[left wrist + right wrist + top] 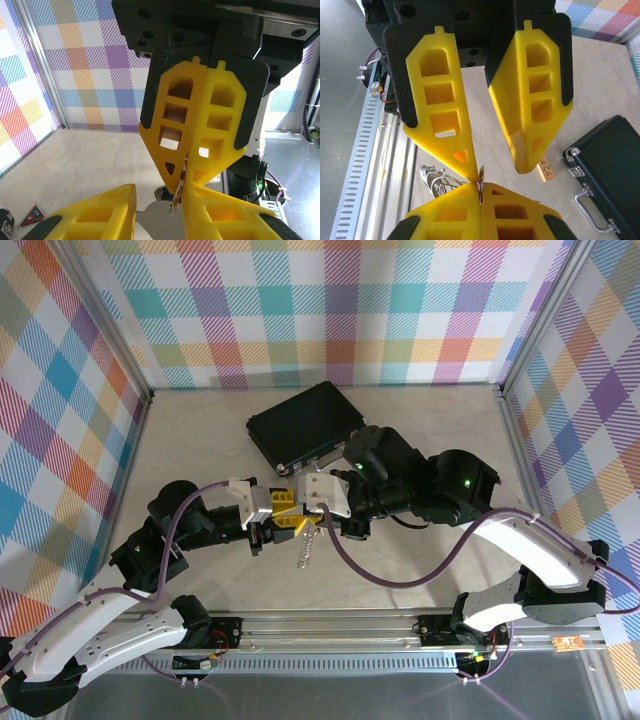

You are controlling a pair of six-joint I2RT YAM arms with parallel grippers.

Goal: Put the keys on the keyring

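Table (pixel 420 440): both my arms meet over its middle, well above the surface.
Case (pixel 305 425): lies flat at 12 o'clock from the meeting point, apart from the work.
Left gripper (pixel 500 170): jaws part-way apart. Nothing spans from one pad to the other.
Right gripper (pixel 184 180): jaws pressed together, pinching a thin metal piece at their very tips. I take it for a key (pixel 481 175).
Loops (pixel 436 179): a bunch of wire rings and silvery bits hangs at 9 o'clock from the pinch, and at 6 o'clock from both grippers seen from above.
Block (pixel 546 170): on the table at 3 o'clock from the pinch, not involved.
Step in hand: threading the key onto the ring, tip to tip.
Doing it well: I should hold the left firm and let the right alone make small moves. The key's hole should line up with the ring's free end, and the key should slide along the wire rather than push against it.
Risk: my pinch is shallow, so a sideways push could twist the key out. Whether the hole has caught the ring is hidden.
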